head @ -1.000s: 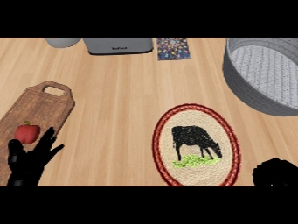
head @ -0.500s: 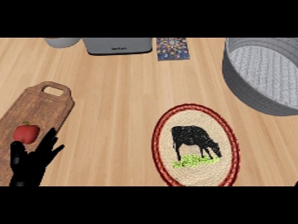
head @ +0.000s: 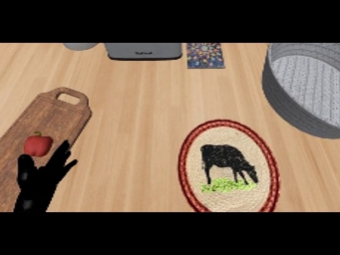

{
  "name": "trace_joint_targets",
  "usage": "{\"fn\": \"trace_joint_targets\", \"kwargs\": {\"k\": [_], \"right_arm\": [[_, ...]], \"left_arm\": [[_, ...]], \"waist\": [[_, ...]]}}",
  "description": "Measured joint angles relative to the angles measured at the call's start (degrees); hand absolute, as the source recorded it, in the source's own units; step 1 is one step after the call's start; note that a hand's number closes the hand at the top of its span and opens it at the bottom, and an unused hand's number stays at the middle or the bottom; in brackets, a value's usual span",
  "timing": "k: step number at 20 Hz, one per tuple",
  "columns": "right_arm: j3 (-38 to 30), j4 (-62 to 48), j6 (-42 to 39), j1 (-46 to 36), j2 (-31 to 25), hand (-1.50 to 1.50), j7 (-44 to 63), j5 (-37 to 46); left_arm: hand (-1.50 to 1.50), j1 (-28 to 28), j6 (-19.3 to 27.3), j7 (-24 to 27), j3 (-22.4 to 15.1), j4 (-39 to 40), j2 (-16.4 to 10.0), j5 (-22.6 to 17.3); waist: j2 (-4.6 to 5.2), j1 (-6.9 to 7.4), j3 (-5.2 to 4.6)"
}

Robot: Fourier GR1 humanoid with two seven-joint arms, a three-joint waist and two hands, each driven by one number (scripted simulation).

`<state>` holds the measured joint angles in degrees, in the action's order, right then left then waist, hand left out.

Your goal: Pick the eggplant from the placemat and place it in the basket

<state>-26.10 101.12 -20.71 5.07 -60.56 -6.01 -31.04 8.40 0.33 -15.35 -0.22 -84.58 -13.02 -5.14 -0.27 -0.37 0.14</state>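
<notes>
The oval woven placemat (head: 224,130), red-rimmed and printed with a black cow, lies at centre right of the counter. No eggplant shows on it or anywhere else in view. The grey basket (head: 297,107) stands at the upper right, and what shows of its inside is bare. My left hand (head: 38,182) rests open at the lower left with its fingers up, over the edge of a wooden cutting board. My right hand is out of view.
A long wooden cutting board (head: 47,117) with a handle lies at the left, and a red bell pepper (head: 38,145) sits on it just above my left hand. At the back edge stand a grey appliance (head: 143,50), a patterned tile (head: 205,55) and a grey vessel (head: 81,46).
My right hand, seen at the lower right a second ago, has sunk out of the view. The left hand has stayed where it was.
</notes>
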Motion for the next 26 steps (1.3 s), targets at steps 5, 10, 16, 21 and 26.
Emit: {"fn": "trace_joint_targets", "kwargs": {"k": [5, 10, 16, 21, 26], "right_arm": [[1.4, -11.1, -2.1, -9.7, -5.2, 1.5, 4.2, -1.6], [7.4, -19.9, -1.8, -19.3, -5.5, 1.5, 3.6, 3.8], [15.0, -31.2, -1.5, -30.6, -2.3, 1.5, -0.6, 12.4], [18.9, -41.3, -2.5, -38.9, 2.4, 1.5, -2.8, 16.9], [19.7, -52.4, -4.6, -43.8, 7.0, 1.5, -5.4, 18.5]], "left_arm": [[0.0, -1.6, 0.2, -0.2, -0.7, 1.0, 0.8, 1.3], [0.0, -0.9, -0.4, 0.6, -1.4, -0.2, 1.4, 1.6], [0.0, -1.9, -1.1, 1.0, -1.0, 1.1, 1.4, 1.7], [0.0, -2.4, -1.2, 0.7, -0.5, 1.9, 1.5, 2.0], [0.0, -2.4, -1.3, 0.5, -0.2, 1.7, 1.5, 2.1]], "waist": [[0.23, 1.47, 0.14], [0.42, 2.24, 0.06], [0.57, 2.91, 0.14], [0.52, 2.84, 0.25], [0.53, 2.73, 0.31]]}}
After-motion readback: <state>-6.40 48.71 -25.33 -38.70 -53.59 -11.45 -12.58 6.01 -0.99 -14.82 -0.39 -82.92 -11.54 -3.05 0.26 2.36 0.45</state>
